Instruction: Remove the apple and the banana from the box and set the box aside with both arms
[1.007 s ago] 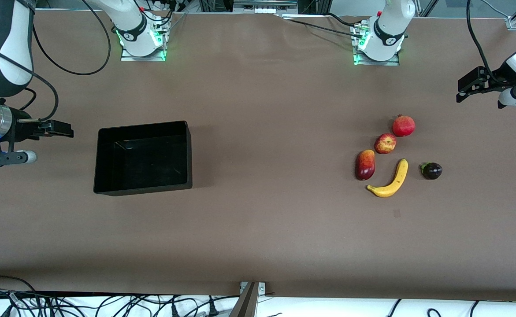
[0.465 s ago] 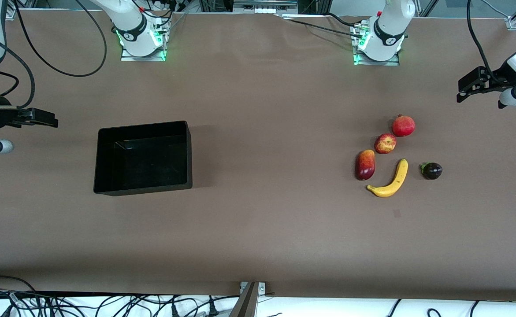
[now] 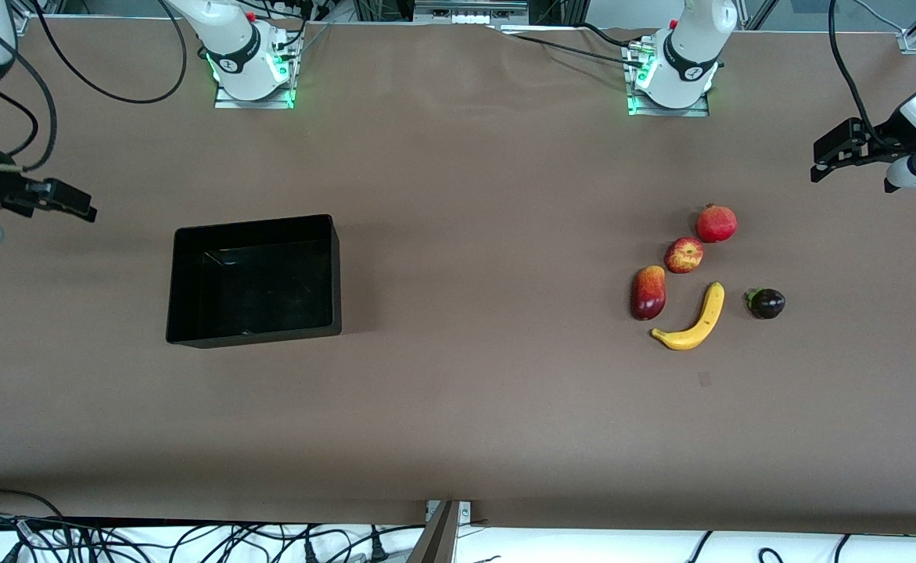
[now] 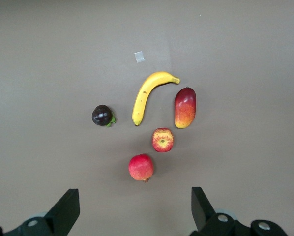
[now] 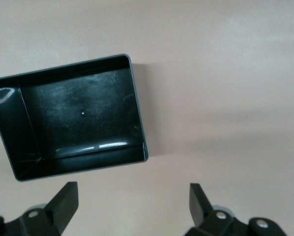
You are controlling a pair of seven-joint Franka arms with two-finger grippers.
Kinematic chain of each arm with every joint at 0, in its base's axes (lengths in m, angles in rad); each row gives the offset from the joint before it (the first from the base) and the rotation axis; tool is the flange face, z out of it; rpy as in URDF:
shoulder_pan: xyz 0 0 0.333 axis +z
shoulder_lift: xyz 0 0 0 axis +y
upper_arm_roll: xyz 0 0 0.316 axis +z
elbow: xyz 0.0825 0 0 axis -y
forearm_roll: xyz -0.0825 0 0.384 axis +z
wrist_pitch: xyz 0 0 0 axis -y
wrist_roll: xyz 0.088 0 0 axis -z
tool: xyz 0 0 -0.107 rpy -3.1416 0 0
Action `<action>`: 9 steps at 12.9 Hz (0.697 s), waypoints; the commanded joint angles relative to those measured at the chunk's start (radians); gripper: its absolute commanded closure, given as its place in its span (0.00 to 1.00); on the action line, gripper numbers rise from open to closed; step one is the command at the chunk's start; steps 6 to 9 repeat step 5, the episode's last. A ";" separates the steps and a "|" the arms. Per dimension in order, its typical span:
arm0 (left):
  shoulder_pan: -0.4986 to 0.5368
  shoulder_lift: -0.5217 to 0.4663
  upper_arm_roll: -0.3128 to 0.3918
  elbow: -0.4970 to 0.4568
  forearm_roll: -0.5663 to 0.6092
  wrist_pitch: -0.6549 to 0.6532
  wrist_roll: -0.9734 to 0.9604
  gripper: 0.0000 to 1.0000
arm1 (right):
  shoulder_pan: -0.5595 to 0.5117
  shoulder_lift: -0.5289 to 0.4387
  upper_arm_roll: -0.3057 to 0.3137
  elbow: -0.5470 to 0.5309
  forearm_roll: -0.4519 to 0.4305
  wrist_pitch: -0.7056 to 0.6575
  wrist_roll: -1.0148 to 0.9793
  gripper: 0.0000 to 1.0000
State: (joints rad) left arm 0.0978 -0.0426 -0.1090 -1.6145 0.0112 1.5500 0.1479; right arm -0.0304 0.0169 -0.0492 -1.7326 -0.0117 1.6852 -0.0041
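The right gripper (image 3: 74,205) hangs at the upper left edge of the front view, above bare table toward the right arm's end, well apart from the box (image 3: 180,285), and its wrist view shows the two fingers (image 5: 63,204) spread wide with nothing between them. The left gripper (image 3: 825,156) waits at the upper right of the front view, above the table near the left arm's end, its fingers (image 4: 66,211) likewise spread and empty. The box sits open and empty at centre left in the front view; its glossy floor (image 5: 80,115) shows also in the right wrist view. The fruits lie together at centre right: the apple (image 3: 684,255) just beside the pomegranate (image 3: 716,224), with the mango (image 3: 648,292), the banana (image 3: 695,319) and a dark purple fruit (image 3: 766,303) lower in the frame. The left wrist view looks straight down on all five, the banana (image 4: 148,94) among them. Since a second ago the right gripper has drawn away from the box toward the frame's edge; the left arm and the fruits have not moved.
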 commanded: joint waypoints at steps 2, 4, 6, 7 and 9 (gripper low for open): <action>0.005 0.006 -0.005 0.028 -0.023 -0.021 -0.002 0.00 | -0.023 -0.020 0.034 -0.033 0.003 0.012 0.007 0.00; 0.005 0.006 -0.005 0.028 -0.023 -0.021 -0.002 0.00 | -0.020 -0.018 0.037 -0.028 -0.005 0.004 0.006 0.00; 0.005 0.006 -0.003 0.028 -0.023 -0.021 -0.001 0.00 | -0.017 -0.018 0.037 -0.027 -0.007 0.002 0.006 0.00; 0.005 0.006 -0.003 0.028 -0.023 -0.021 -0.001 0.00 | -0.017 -0.018 0.037 -0.027 -0.007 0.002 0.006 0.00; 0.005 0.006 -0.003 0.028 -0.023 -0.021 -0.001 0.00 | -0.017 -0.018 0.037 -0.027 -0.007 0.002 0.006 0.00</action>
